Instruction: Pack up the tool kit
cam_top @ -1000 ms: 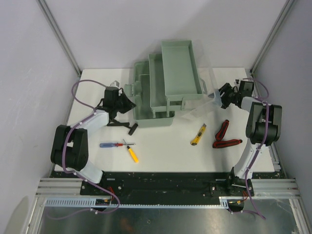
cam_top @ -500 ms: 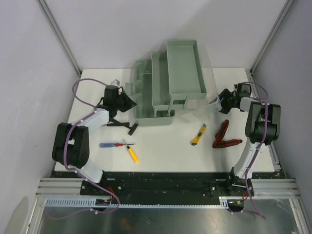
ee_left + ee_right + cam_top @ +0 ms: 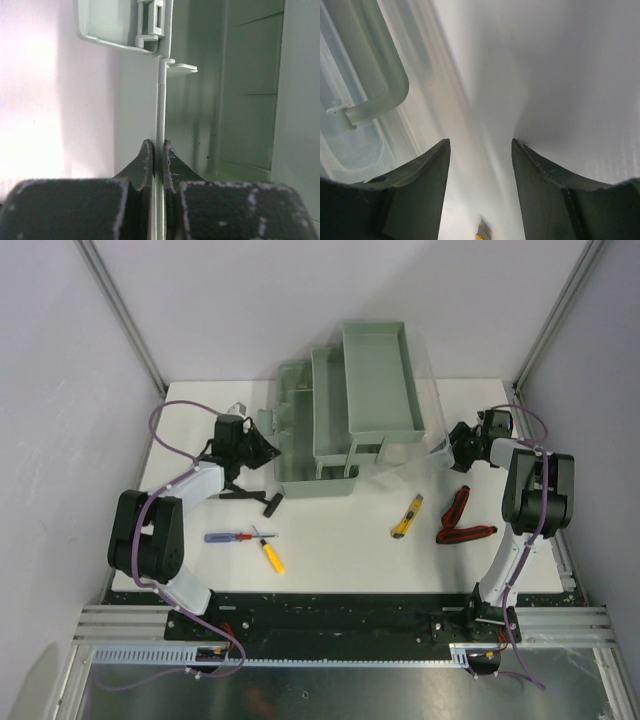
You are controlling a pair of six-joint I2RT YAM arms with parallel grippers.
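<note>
— Where is the kit found, and how is it held?

— The rectangular sage-green plastic box is seen at the far middle of the white tabletop. Its upper tray is raised, and its translucent clear hinged lid is laid open toward the right. The box's left wall is pinched by the left claw, which is closed tight on it.

— And the other claw?

— The right claw is held about half wide, just beside the lid's right edge. Nothing is seen clamped in it.

— On what is the next pick judged to turn?

— The yellow-and-black utility knife and the red-and-black tools are laid on the near side of that claw, closer to the right arm. The knife's long axis is slanted from near left to far right, so a wrist turn across that axis is probably called for.
</note>
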